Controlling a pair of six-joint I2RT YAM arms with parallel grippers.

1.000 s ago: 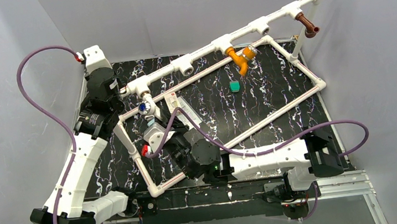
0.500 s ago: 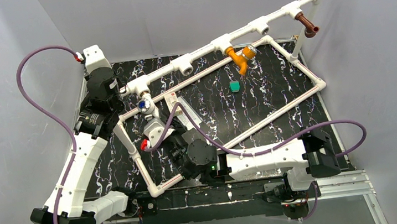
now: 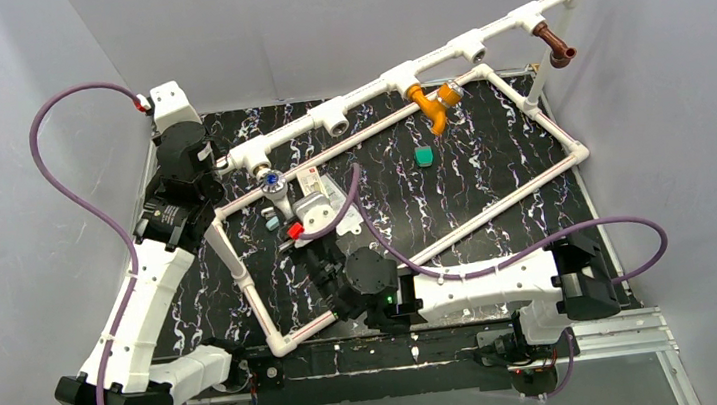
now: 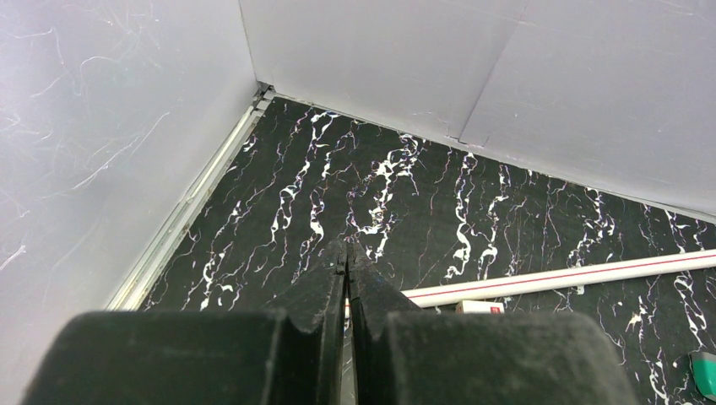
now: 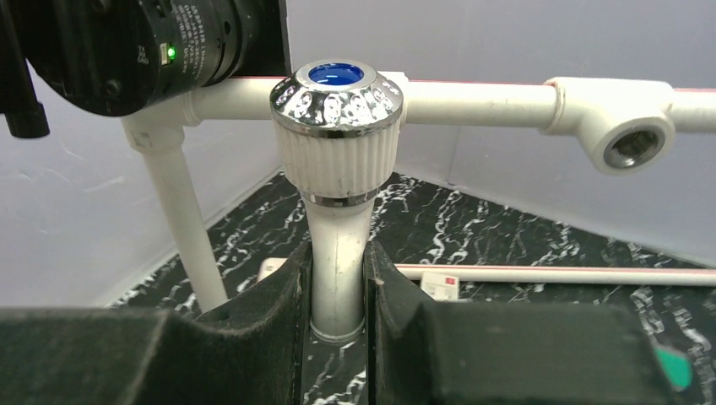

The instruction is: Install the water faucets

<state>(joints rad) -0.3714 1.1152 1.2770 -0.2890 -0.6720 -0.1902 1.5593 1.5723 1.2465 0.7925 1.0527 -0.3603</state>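
On the desk [image 3: 491, 163], seen from above, stands a white pipe frame [image 3: 363, 96]. The orange faucet [image 3: 433, 104] and the brown faucet [image 3: 553, 43] hang from the frame's raised side, the brown one at its far right end. The white faucet [image 3: 274, 184], blue-capped, sits just below the leftmost fitting [image 3: 251, 156], at the tip of the right arm [image 3: 474, 286]. A teal piece [image 3: 424, 155] lies on the desk inside the frame. The left arm [image 3: 156, 274] reaches toward the frame's left end.

In the left wrist view, the left gripper [image 4: 344, 263] is closed, its 2 fingers pressed together on nothing, above the desk near a corner.

In the right wrist view, the right gripper [image 5: 338, 278] clamps the white faucet's stem. The faucet stands upright, chrome cap on top, in front of the frame. I cannot tell whether it touches the frame.
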